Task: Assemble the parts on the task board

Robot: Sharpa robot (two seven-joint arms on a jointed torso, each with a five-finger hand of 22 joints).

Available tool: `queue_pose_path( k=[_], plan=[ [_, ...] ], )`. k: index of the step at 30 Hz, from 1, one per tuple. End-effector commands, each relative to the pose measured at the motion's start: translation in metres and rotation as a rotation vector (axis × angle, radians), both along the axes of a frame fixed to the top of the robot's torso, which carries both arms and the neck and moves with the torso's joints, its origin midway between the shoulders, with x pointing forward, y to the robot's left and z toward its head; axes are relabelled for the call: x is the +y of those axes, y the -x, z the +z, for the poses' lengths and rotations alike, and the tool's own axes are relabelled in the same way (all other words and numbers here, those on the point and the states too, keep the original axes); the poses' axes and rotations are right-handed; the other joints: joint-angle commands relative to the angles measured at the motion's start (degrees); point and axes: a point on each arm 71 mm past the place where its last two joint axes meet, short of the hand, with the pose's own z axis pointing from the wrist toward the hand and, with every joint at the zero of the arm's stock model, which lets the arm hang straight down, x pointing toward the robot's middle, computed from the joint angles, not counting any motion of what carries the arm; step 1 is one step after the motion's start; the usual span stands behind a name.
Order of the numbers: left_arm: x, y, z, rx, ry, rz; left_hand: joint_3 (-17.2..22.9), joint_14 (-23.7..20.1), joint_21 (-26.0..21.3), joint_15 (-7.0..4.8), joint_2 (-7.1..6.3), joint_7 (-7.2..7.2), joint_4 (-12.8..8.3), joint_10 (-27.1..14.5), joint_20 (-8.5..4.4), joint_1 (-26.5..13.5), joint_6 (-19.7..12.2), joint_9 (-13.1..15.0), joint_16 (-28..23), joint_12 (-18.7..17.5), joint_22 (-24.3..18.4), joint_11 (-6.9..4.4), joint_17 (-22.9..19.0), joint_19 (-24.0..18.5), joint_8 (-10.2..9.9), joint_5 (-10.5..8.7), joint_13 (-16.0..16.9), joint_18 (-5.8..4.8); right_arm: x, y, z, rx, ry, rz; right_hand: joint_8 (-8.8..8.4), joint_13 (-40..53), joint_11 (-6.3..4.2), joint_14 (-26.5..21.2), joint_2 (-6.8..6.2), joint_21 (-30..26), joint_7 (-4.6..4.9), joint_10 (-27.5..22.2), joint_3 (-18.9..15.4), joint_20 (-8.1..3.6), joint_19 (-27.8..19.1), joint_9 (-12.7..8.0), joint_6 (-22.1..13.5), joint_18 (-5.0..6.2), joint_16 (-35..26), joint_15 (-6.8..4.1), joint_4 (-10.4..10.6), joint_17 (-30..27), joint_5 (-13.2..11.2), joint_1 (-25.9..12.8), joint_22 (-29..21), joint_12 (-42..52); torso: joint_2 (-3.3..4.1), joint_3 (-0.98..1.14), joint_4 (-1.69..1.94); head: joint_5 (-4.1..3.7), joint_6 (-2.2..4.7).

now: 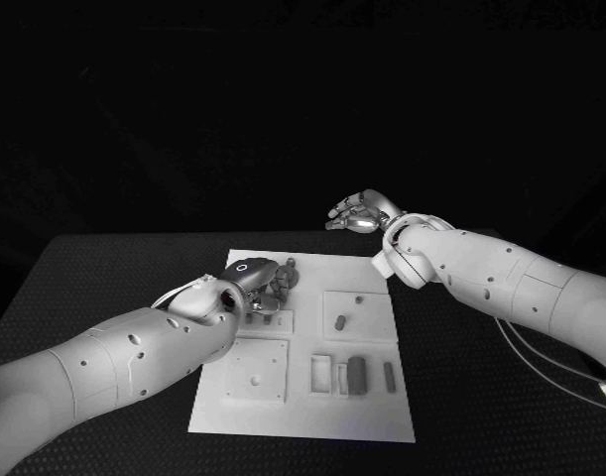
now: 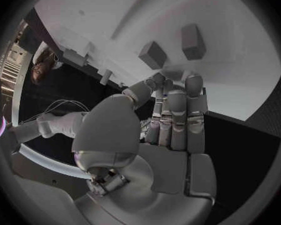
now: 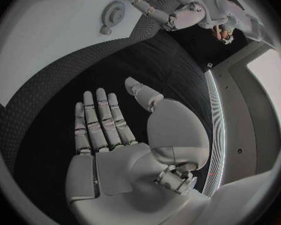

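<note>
Left hand [image 1: 263, 283] is down, closed on something, fingers bent, at the task board's [image 1: 303, 421] ten o'clock, right hand [image 1: 361, 211] open beyond it; the parts [image 1: 340, 321] look small, rigid, light — pinch their sides.

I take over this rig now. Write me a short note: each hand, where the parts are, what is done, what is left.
Left hand: down on the task board, near its far left corner, fingers together and bent, closed on something.
Right hand: open and empty, raised beyond the board's far right corner.
Parts: one small part lies on the square plate at centre right; two dark parts stand near the slots at the near right.
Done: cannot tell which parts are already seated.
Left: probably most of the assembly; the right hand holds no part.
</note>
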Motion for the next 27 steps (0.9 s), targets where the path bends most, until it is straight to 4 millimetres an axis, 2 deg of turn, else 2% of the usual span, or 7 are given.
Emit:
queue_pose_path(
  k=[1,15,27],
  plan=[
    [-0.001,0.000,0.006,-0.002,0.043,-0.004,0.5,0.3,0.4,-0.13,0.11,0.00,0.0,0.6,-0.11,-0.3,0.3,0.1,0.2,0.1,1.3,0.02,-0.1,0.3,0.1,0.37,0.1,5.01,0.001,0.000,0.000,-0.002,0.000,0.016,0.13,0.0,0.19,-0.4,0.00,-0.3,0.93,0.0,0.0,0.10,0.5,-0.1,-0.3,-0.83,-0.3,0.10,0.1,0.1,-0.1,-0.3,0.1,-0.2,0.00,-0.03,0.03,0.07,0.07],
    [0.019,-0.003,0.022,0.025,0.081,0.028,0.5,0.4,0.4,-0.15,0.03,0.00,0.0,0.6,-0.14,-0.5,0.3,0.1,0.2,0.0,1.3,0.00,-0.1,0.3,0.1,0.39,0.1,4.98,-0.003,0.001,0.000,-0.001,0.001,0.013,0.15,0.0,0.19,-0.4,-0.01,-0.3,0.93,0.0,0.0,0.10,0.5,-0.1,-0.3,-0.84,-0.3,0.11,0.1,0.1,-0.1,-0.3,0.2,-0.2,-0.03,0.00,0.03,0.38,0.14],
    [0.046,-0.004,0.021,0.048,0.056,0.062,0.5,0.4,0.5,-0.16,0.02,-0.01,0.1,0.6,-0.17,-0.6,0.3,0.1,0.2,-0.1,1.3,-0.01,-0.2,0.4,0.1,0.38,0.1,4.95,-0.006,0.001,0.000,-0.001,0.003,0.007,0.18,0.0,0.19,-0.4,-0.01,-0.4,0.92,0.0,0.0,0.09,0.5,-0.1,-0.3,-0.83,-0.3,0.11,0.0,0.1,-0.1,-0.3,0.2,-0.2,-0.03,-0.04,0.03,0.34,0.07]
  ],
)
